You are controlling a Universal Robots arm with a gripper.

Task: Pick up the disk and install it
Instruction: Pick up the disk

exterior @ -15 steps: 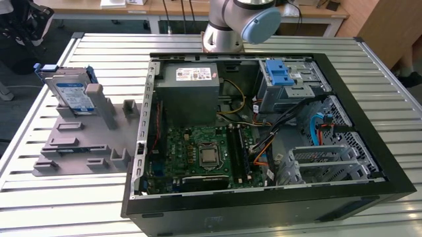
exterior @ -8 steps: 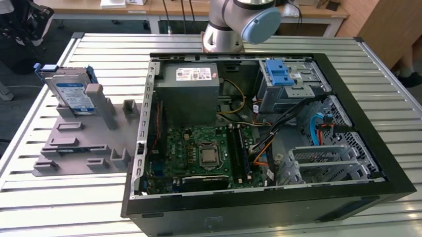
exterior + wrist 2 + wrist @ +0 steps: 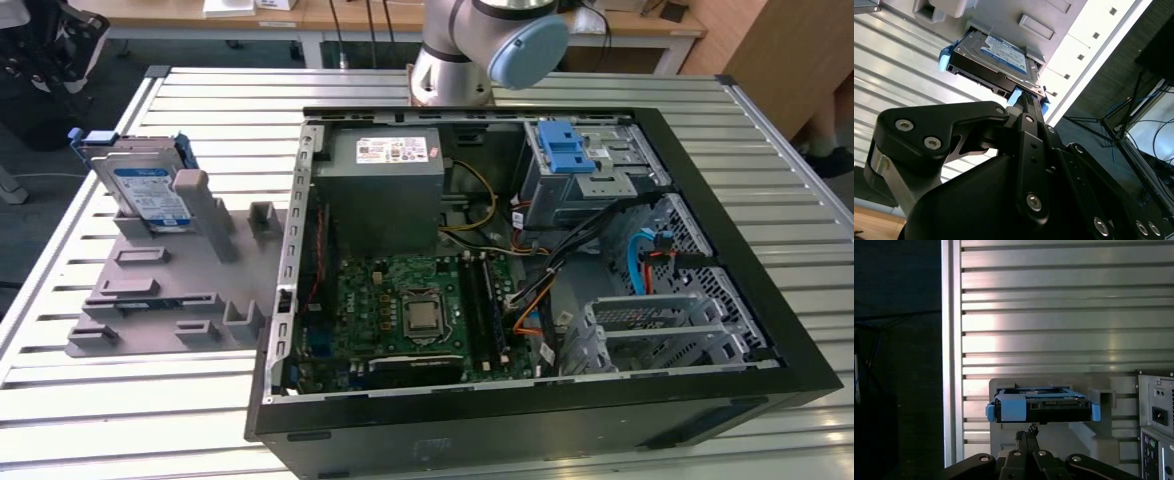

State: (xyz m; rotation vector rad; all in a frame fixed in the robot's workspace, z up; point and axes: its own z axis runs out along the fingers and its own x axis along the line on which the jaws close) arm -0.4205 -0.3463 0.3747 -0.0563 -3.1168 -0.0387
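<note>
The disk point(image 3: 144, 195) is a silver-grey hard drive with a blue-and-white label and blue side rails. It stands on edge in a slot of the grey holder point(image 3: 160, 290) at the exterior view's left. Both wrist views show the disk point(image 3: 999, 55) point(image 3: 1041, 407) ahead of my gripper point(image 3: 1026, 102) point(image 3: 1031, 431). The gripper's black fingers are shut together with nothing between them, and a gap separates them from the disk.
An open black computer case point(image 3: 534, 270) lies on the slatted metal table point(image 3: 200, 110), with a motherboard, cables and a drive cage with a blue latch point(image 3: 567, 150). The case's rear panel point(image 3: 1156, 415) is beside the holder. The arm's base point(image 3: 461, 60) stands behind the case.
</note>
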